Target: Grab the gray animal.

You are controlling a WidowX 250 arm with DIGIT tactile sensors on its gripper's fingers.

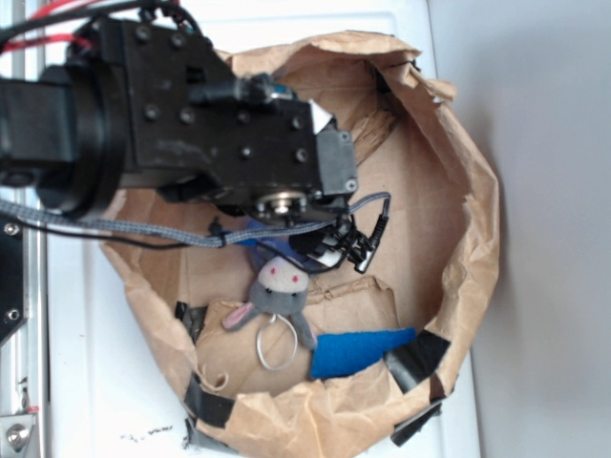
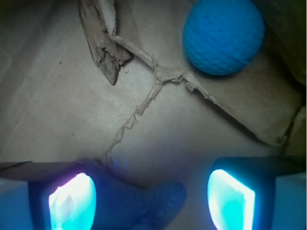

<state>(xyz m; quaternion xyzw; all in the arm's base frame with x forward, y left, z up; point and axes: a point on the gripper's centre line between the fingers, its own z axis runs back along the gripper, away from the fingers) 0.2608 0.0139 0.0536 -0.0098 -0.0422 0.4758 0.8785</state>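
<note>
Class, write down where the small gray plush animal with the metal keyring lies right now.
In the exterior view, the small gray plush animal lies on the brown paper bag's floor, just below the gripper and left of the blue felt wedge.

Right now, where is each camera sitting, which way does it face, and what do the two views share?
Exterior: above the paper nest, looking down; the arm and gripper hang over part of the gray animal.
Wrist: on the gripper, facing the paper floor and a blue ball; its open fingers frame the bottom.
Shared: the gripper and the torn brown paper.
</note>
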